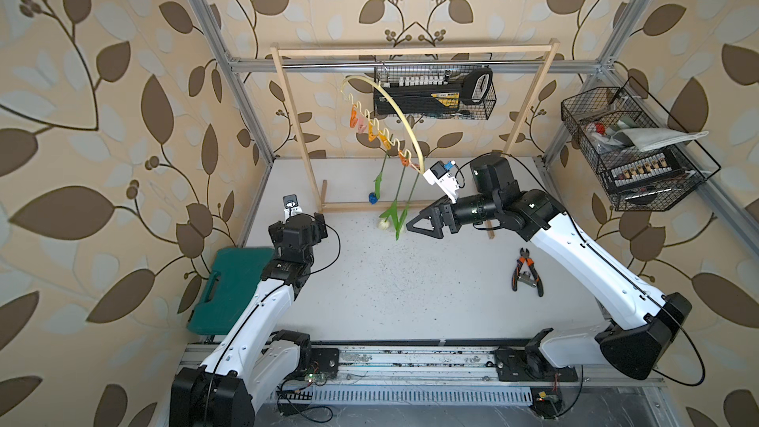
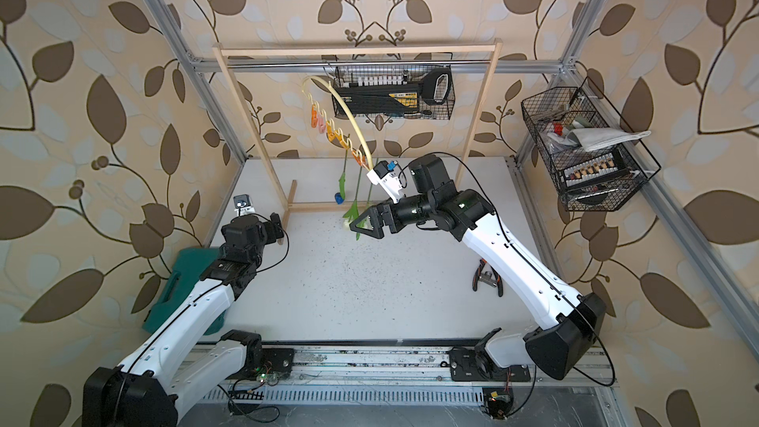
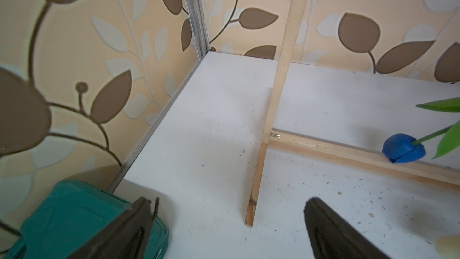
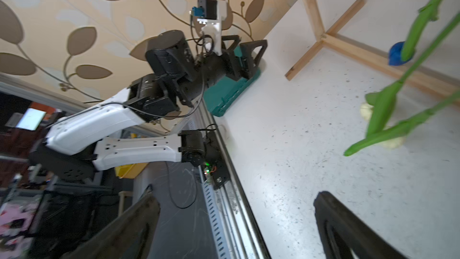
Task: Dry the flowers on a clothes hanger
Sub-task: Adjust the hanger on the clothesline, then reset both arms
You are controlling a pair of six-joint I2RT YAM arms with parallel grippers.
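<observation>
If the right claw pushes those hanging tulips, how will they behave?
Probably floppy: the tulips hang head-down on thin stems, so they'd swing aside. Likely light, since clips hold them. The hanger hangs tilted, so it may rock.

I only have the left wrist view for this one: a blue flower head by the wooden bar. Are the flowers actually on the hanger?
Observer: Yes. In both top views three flowers hang head-down from the hanger.
Operator: Is the right gripper holding one of them?
Observer: No. The right gripper is open and empty, close beside the flowers.
</observation>
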